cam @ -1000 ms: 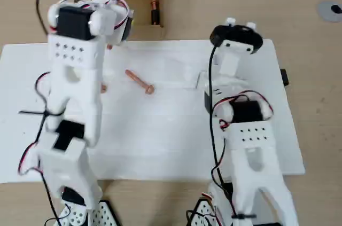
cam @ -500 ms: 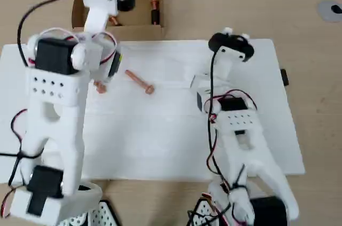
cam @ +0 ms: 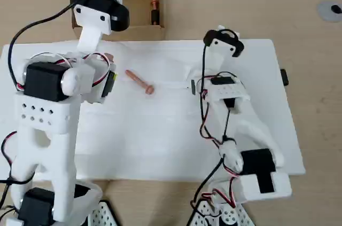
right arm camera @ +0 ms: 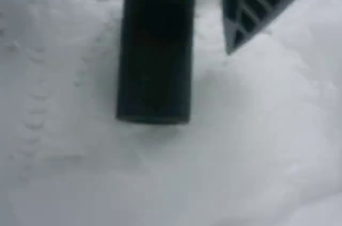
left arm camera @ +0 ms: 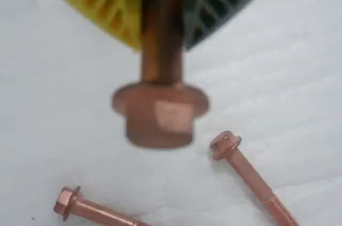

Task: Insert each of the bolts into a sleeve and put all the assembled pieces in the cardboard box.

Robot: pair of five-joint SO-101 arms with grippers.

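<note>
My left gripper (left arm camera: 160, 39) is shut on a copper bolt (left arm camera: 160, 108), which hangs head down between the yellow and grey fingers above the white sheet. Two more bolts (left arm camera: 251, 178) (left arm camera: 91, 210) lie on the sheet below it. In the high view one loose bolt (cam: 140, 82) lies between the arms. A black sleeve (right arm camera: 155, 49) lies on its side on the sheet, beside a grey finger (right arm camera: 262, 7) of my right gripper (cam: 193, 84), which is open and low over the sheet. The cardboard box (cam: 118, 32) stands at the table's far edge, left of centre, with a copper piece (cam: 154, 12) inside.
The white sheet (cam: 160, 140) covers most of the wooden table, and its near half is bare. My left arm (cam: 48, 98) stands tall over the sheet's left side. A small black object (cam: 284, 76) sits at the sheet's right edge, and a grey disc (cam: 328, 9) lies far right.
My left arm has drawn back from the box to above the sheet's left side. My right arm has folded forward, bringing its gripper lower and slightly to the left.
</note>
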